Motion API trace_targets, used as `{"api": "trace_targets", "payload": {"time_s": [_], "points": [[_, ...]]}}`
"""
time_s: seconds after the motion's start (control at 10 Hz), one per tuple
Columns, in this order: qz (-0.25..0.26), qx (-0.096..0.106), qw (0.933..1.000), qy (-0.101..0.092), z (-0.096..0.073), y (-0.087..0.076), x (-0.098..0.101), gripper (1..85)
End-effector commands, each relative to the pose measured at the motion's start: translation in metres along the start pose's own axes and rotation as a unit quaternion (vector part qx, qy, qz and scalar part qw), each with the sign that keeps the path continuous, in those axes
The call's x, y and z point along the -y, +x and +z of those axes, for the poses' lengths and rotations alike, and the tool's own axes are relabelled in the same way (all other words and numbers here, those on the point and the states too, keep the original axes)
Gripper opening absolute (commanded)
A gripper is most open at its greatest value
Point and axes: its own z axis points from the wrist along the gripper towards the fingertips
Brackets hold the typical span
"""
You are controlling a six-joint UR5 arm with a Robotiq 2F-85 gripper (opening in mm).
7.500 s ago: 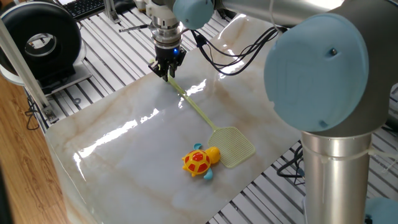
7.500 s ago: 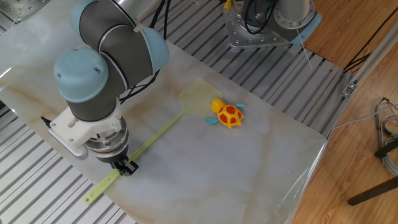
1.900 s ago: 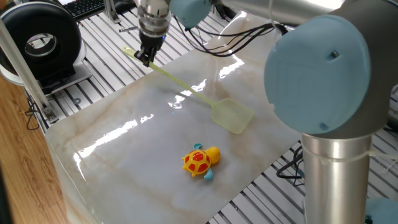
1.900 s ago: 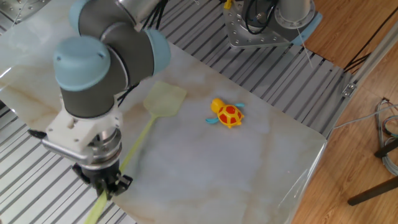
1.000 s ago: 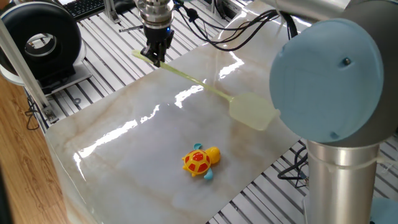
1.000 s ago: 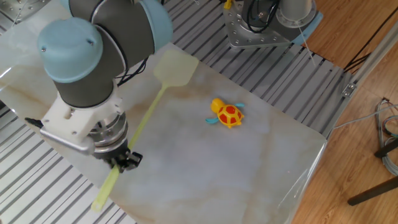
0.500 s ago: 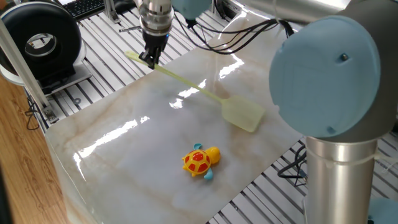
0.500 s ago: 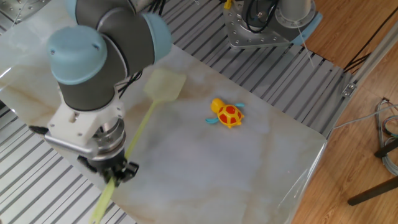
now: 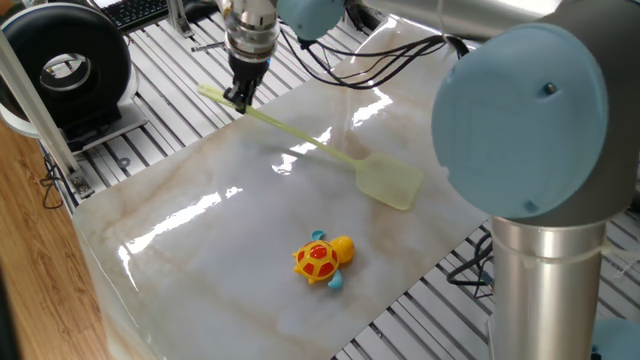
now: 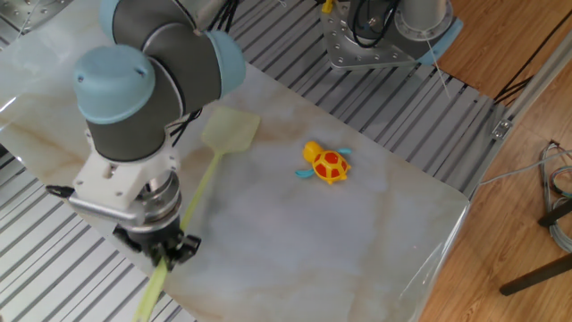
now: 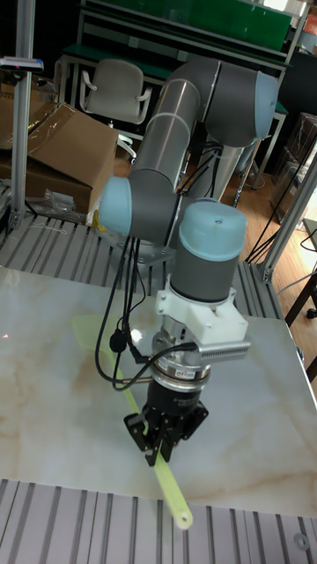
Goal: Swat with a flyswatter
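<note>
Now the tool (image 10: 166, 252) is staying clamped on the flyswatter (image 9: 315, 154) near the butt of its thin handle, with the mesh head (image 10: 231, 131) reaching out over the marble surface (image 9: 200, 260). Compared with half a second back, the head is sitting slightly lower and closer in, having been swung out wider a moment before that; judging by this, the arm is working through a swatting stroke rather than finishing one. The head is hanging well apart from the turtle toy (image 9: 322, 258), which is lying where it was. No containers are showing on the surface, so nothing is being held in any.
</note>
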Motion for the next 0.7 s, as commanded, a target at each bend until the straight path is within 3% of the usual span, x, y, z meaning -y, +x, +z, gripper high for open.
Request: {"api": "trace_targets", "payload": {"time_s": [0.0, 0.4, 0.5, 0.6], "points": [[-0.001, -0.018, 0.9998, -0.001, -0.012, 0.037, -0.001, 1.3], [-0.006, -0.029, 0.9994, 0.019, 0.011, 0.058, -0.006, 2.3], [-0.013, -0.028, 0.9993, 0.020, 0.013, 0.057, -0.007, 32.0], [-0.017, -0.023, 0.9995, 0.016, 0.013, 0.054, -0.009, 53.3]]}}
